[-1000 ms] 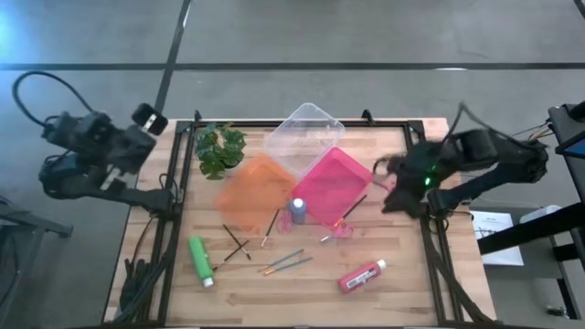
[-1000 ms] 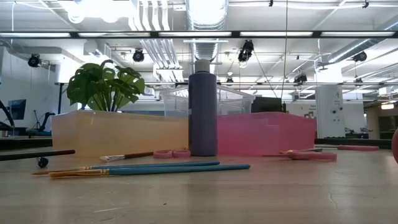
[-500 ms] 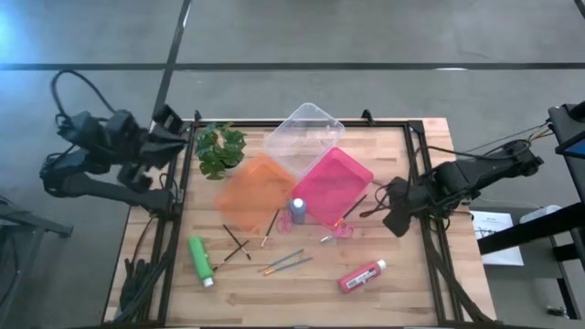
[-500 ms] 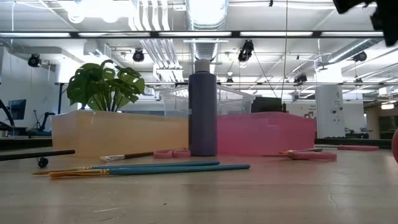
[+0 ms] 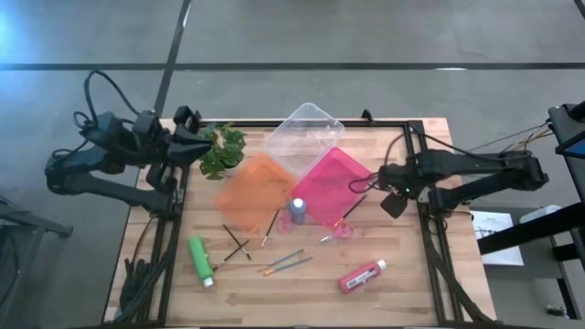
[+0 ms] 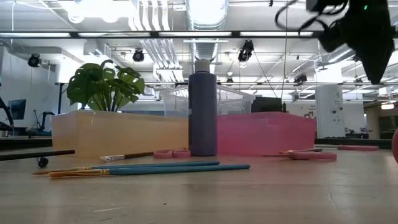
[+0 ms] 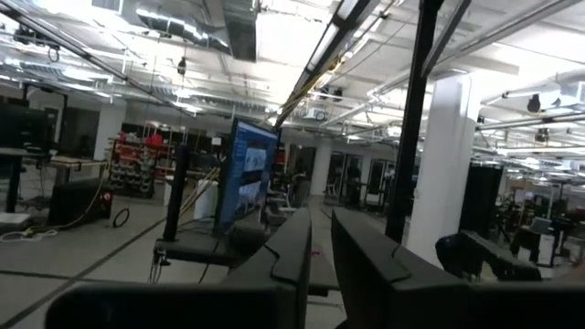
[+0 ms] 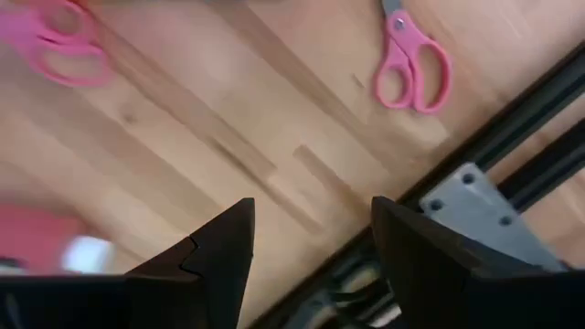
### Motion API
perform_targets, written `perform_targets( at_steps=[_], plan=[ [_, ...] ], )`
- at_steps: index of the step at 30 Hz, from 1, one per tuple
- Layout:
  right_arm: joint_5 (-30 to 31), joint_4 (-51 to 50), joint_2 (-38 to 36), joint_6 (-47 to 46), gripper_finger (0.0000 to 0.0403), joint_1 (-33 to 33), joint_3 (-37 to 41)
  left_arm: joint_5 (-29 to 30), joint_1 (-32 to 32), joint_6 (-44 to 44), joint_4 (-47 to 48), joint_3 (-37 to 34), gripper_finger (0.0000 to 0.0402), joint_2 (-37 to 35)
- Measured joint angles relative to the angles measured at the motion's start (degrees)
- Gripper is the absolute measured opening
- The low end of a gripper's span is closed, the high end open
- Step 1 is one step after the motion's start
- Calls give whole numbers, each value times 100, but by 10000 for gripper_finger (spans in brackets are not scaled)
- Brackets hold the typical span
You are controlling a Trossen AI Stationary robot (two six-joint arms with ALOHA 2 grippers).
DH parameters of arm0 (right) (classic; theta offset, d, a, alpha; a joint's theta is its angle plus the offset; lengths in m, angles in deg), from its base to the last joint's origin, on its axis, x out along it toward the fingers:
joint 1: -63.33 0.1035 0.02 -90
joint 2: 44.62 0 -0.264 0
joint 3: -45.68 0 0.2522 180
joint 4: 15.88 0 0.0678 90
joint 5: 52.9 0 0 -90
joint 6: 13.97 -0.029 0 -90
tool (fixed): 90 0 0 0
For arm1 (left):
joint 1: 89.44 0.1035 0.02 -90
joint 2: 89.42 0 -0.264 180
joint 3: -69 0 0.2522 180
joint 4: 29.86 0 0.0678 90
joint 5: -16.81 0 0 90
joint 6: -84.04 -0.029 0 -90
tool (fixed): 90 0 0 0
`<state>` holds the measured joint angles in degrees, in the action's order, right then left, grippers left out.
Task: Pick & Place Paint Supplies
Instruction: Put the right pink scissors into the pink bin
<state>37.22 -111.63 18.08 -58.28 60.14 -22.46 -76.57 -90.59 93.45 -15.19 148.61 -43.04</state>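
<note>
A green bottle (image 5: 201, 260) and a red bottle (image 5: 362, 275) lie on their sides on the table. A blue-purple bottle (image 5: 298, 209) stands upright before the trays and shows in the low view (image 6: 202, 109). Thin paintbrushes (image 5: 288, 262) and two crossed dark ones (image 5: 236, 245) lie flat. Pink scissors (image 5: 344, 228) lie near the pink tray, and another pair (image 8: 413, 66) lies ahead of my right gripper. My right gripper (image 5: 382, 175) (image 8: 311, 210) is open and empty above the table's right side. My left gripper (image 5: 196, 146) (image 7: 322, 219) is slightly open and empty beside the plant.
An orange tray (image 5: 256, 192), a pink tray (image 5: 334, 178) and a clear tray (image 5: 304, 132) sit at the table's far middle. A leafy plant (image 5: 219, 149) stands at the far left. A dark brush (image 5: 356, 206) lies beside the pink tray. The black table frame (image 8: 475, 192) runs along the right edge.
My left gripper has gone toward the table's right edge, from outside the far left corner up to the plant. My right arm has stretched out flat, and its gripper has come down into the low view's top right. Nothing on the table has moved.
</note>
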Motion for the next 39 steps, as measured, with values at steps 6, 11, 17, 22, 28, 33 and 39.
perform_targets(
  at_steps=[6,11,17,22,28,33,39],
  plan=[
    [186,254,340,1511,215,-1352,515,-2,0,-39,2,235,58,151],
    [206,809,380,2230,215,-2294,751,17,0,-37,-50,333,58,219],
    [636,917,434,2797,215,-2859,777,110,0,7,-88,331,58,274],
    [1183,930,570,3333,215,-2887,777,107,-2,134,-123,331,58,386],
    [1083,993,853,3514,215,-2826,780,109,-2,153,-131,331,58,441],
    [1162,1000,1465,3448,215,-2808,780,108,-4,251,-199,330,58,446],
    [1203,1333,1922,3486,215,-2780,780,107,-4,327,-225,333,58,447]
  ],
)
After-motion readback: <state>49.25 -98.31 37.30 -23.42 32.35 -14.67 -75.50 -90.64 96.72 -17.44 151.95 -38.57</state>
